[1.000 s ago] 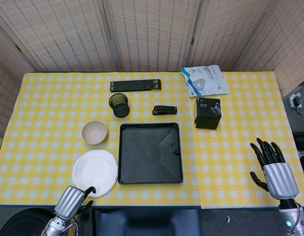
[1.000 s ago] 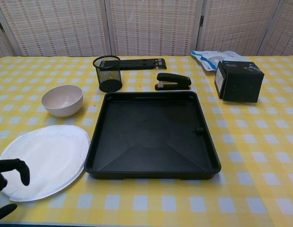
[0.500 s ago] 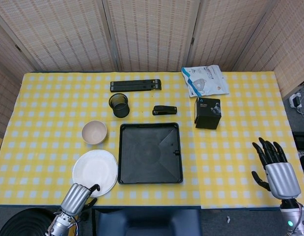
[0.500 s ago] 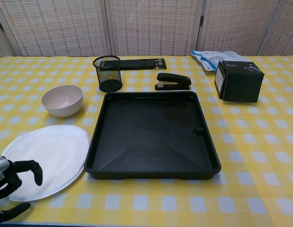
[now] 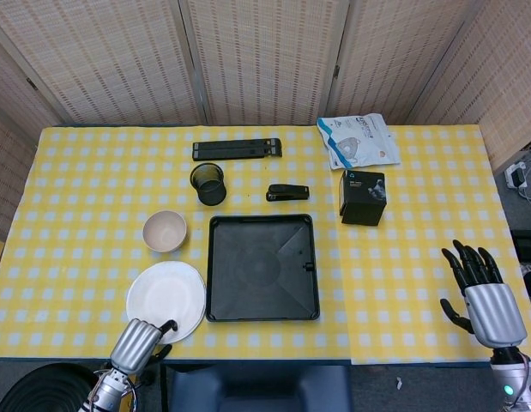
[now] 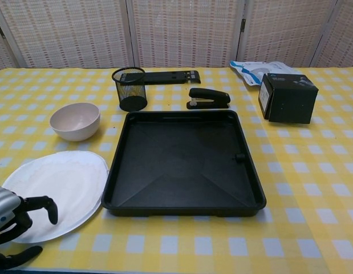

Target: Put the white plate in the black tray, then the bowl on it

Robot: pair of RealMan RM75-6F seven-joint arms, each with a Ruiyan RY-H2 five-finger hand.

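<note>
Reaching is left hand [image 5: 138, 345] work: it sits at the worktop's front edge, fingers apart, empty, at the plate [image 5: 166, 300] rim; tray [image 5: 262, 267] just right. Right hand [image 5: 482, 293] spread, far.

Mesh pen cup [image 5: 208, 184], stapler [image 5: 287, 192], black box [image 5: 362, 197], mask packet [image 5: 358, 141], folded stand [image 5: 237, 149]
</note>
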